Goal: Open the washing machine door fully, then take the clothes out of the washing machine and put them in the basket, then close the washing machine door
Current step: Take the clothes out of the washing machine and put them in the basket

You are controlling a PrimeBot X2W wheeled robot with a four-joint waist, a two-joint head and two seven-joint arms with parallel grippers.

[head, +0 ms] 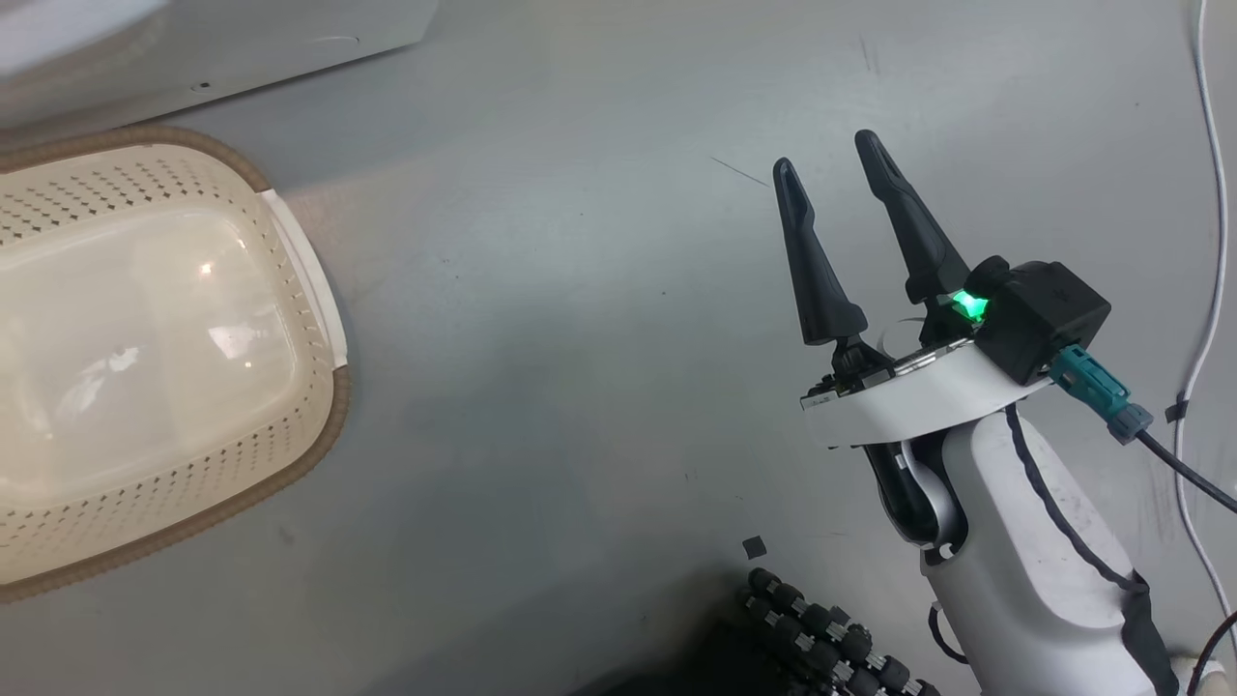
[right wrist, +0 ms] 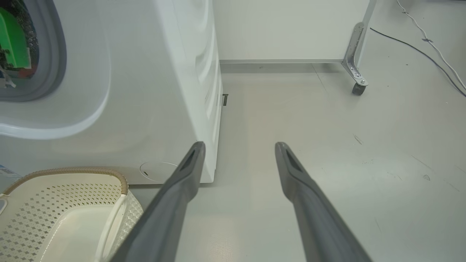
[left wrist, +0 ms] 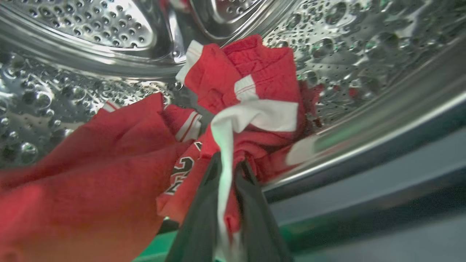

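Inside the washing machine's steel drum [left wrist: 91,25], the red clothes [left wrist: 255,69] with white stripes lie bunched. My left gripper [left wrist: 231,163] is shut on a fold of their red and white fabric, and more red cloth [left wrist: 83,182] spreads to the left. The washing machine [right wrist: 145,91] stands white at the left, with its grey seal [right wrist: 58,54] around the opening. Its door is out of view. The cream basket [head: 329,425] sits on the floor in front of the machine, its inside bare. My right gripper [head: 824,152] [right wrist: 239,144] hangs open over bare floor, right of the basket [right wrist: 72,171].
White cables [head: 1208,290] run along the floor at the right. A white panel on a caster [right wrist: 358,87] stands behind the machine's side. My base's dark rollers [head: 821,638] show at the bottom. Grey floor stretches between basket and right arm.
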